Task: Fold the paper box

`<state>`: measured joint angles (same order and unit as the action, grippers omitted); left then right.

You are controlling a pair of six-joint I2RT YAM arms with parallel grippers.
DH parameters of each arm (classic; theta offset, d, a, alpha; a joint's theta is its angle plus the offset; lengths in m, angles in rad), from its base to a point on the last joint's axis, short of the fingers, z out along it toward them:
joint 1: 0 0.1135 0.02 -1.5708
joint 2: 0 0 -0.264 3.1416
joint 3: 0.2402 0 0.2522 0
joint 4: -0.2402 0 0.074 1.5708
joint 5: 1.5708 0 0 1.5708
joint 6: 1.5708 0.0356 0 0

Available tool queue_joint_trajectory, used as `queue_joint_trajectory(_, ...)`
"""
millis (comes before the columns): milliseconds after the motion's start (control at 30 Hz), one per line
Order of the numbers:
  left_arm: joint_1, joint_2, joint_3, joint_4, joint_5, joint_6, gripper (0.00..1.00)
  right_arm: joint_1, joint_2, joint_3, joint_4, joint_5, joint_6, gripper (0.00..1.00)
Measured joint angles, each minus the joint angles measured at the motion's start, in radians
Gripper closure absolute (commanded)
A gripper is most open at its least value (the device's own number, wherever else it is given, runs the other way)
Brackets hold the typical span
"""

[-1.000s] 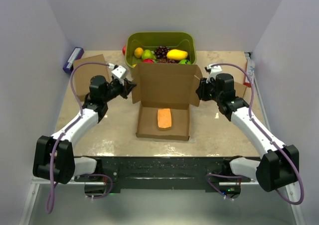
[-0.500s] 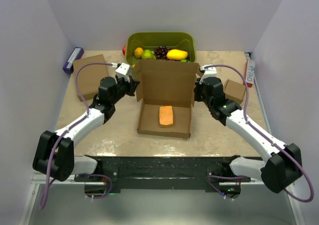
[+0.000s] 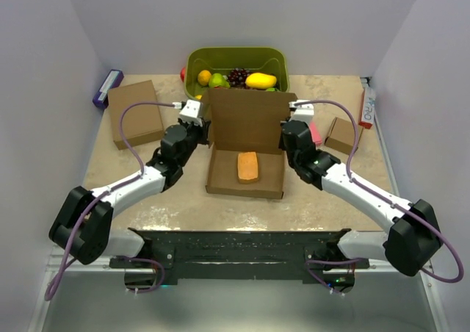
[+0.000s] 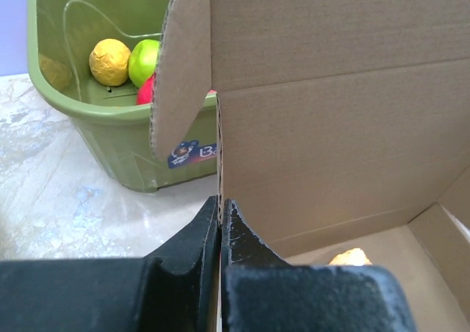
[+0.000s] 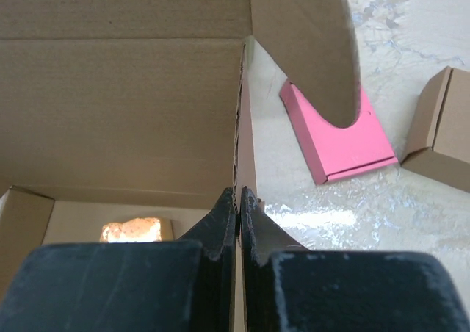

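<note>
Paper box (image 3: 246,145): sits directly in front of the green bin (image 3: 235,51), tray flat and lid standing upright close to the bin's near wall. Whether lid and bin touch, I cannot tell.
Left gripper (image 4: 221,207): at the bin's near-left corner, jaws drawn to a sliver and pinching the lid's left edge high up, probably to steady the panel and steer it.
Right gripper (image 5: 239,196): at the bin's near-right corner, the mirror grip, with thin cardboard clamped between nearly closed jaws.
Reason for the pair: matched pinches on both edges should keep the lid square — one side alone would likely twist it as it folds toward the tray.
Ear flaps (image 4: 180,67): free and splayed outward beyond each grip; they look untucked.
Orange block (image 3: 247,167): lies in the tray in front of the bin, so the lid must close over it.
Bystanders: flat cardboard rectangle (image 3: 136,112) front-left of the bin; pink card (image 5: 334,137) and small cardboard cube (image 3: 342,135) front-right — all apart from the box.
</note>
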<state>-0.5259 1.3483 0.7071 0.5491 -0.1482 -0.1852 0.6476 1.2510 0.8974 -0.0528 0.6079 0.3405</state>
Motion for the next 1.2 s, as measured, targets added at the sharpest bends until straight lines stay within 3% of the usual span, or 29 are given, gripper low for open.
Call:
queue_joint_trajectory(467, -0.124, -0.003, -0.132, 0.215, -0.173, -0.051, 1.00, 0.047, -0.036, -0.088, 0.047, 0.096, 0.066, 1.00)
queue_joint_trajectory(967, -0.226, -0.006, -0.288, 0.323, -0.230, -0.151, 1.00, 0.076, -0.111, -0.196, -0.001, 0.111, 0.147, 1.00)
queue_joint_trajectory(1200, -0.273, -0.009, -0.321, 0.328, -0.251, -0.170, 1.00, 0.088, -0.166, -0.219, -0.084, 0.105, 0.196, 0.84)
